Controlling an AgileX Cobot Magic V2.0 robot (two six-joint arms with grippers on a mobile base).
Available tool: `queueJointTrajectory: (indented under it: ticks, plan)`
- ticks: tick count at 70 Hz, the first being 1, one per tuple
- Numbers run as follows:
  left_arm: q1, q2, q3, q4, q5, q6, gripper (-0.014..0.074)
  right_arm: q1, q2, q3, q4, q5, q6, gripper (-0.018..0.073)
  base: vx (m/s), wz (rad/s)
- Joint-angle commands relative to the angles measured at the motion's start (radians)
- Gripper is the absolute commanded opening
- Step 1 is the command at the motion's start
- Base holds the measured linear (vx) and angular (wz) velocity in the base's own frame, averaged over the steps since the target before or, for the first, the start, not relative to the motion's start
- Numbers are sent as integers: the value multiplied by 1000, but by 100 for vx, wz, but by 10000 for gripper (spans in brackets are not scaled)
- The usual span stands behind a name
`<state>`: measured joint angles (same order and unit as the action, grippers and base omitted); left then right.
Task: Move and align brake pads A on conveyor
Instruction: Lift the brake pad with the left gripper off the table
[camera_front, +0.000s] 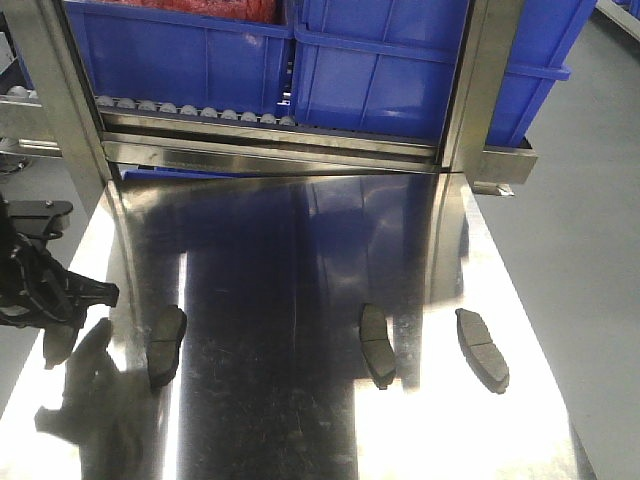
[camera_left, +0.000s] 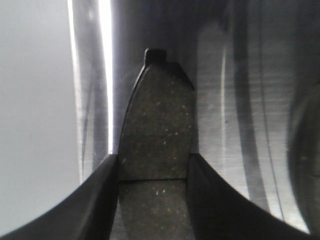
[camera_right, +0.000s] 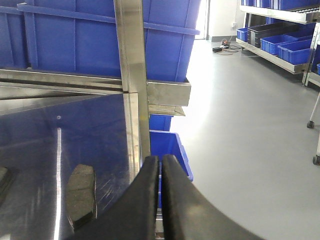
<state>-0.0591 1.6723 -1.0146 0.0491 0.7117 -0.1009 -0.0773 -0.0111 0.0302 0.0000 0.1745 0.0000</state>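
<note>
I count four pads. Three lie on the steel table (camera_front: 280, 280) in a loose row across its near half, each lengthwise from near edge to far edge. The left pad (camera_front: 167, 345) is toward the left edge. The middle pad (camera_front: 377, 345) is right of centre. The right pad (camera_front: 482, 350) is near the right edge, slightly slanted and apart from the middle one.

The fourth I see close up through my left wrist camera. This held pad (camera_left: 157, 115) runs away from the lens, its small tab at the far end. The left hand (camera_left: 153, 157) has one finger (camera_left: 97, 200) on each long side, so it is clamped on the pad. The groove across the pad sits just inside the fingertips. From the front, my left arm (camera_front: 35, 270) hangs at the table's left edge, with its dark reflection on the steel toward the near left corner. I can pick out the held pad from there too.

My right hand (camera_right: 160, 160) has its two fingers pressed together with nothing between them. It sits just off the right edge, over the grey floor (camera_right: 250, 125) and a blue bin (camera_right: 170, 147) below table level. The right pad shows to its left on the steel.

Along the far edge stand three more blue bins (camera_front: 380, 70) behind a row of rollers (camera_front: 190, 110). The leftmost holds something red (camera_front: 190, 8).
</note>
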Motion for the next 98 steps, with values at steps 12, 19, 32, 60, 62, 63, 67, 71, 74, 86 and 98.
queueJointTrajectory:
  ticks: [12, 19, 32, 60, 62, 63, 67, 71, 74, 86, 98]
  plan:
    - [-3, -279, 134, -2, -156, 14, 146, -2, -13, 17, 0, -78, 0, -3, 0, 0]
    - [-3, -399, 203, -2, -173, 14, 146, -2, -13, 17, 0, -78, 0, -3, 0, 0]
    - [-3, -656, 334, -2, -211, 14, 146, -2, -13, 17, 0, -78, 0, -3, 0, 0]
    - [-3, -1336, 628, 7, -382, 15, 146, -2, -13, 17, 0, -78, 0, -3, 0, 0]
    - [-3, -1374, 641, 7, -395, 15, 146, -2, -13, 17, 0, -78, 0, -3, 0, 0]
    - [-3, -1392, 647, 7, -399, 15, 146, -2, -13, 17, 0, -78, 0, -3, 0, 0]
    - [-3, -1452, 657, 7, -409, 15, 146, -2, -13, 17, 0, -78, 0, -3, 0, 0]
    - [-3, -1498, 656, 7, -402, 15, 146, -2, -13, 17, 0, -78, 0, -3, 0, 0]
    - [-3, -1515, 656, 7, -397, 15, 146, -2, -13, 17, 0, -78, 0, -3, 0, 0]
    - [-3, -1537, 656, 7, -370, 15, 146, -2, -13, 17, 0, -78, 0, -3, 0, 0]
    - [-3, -1537, 656, 7, -370, 15, 146, -2, -13, 17, 0, -78, 0, -3, 0, 0]
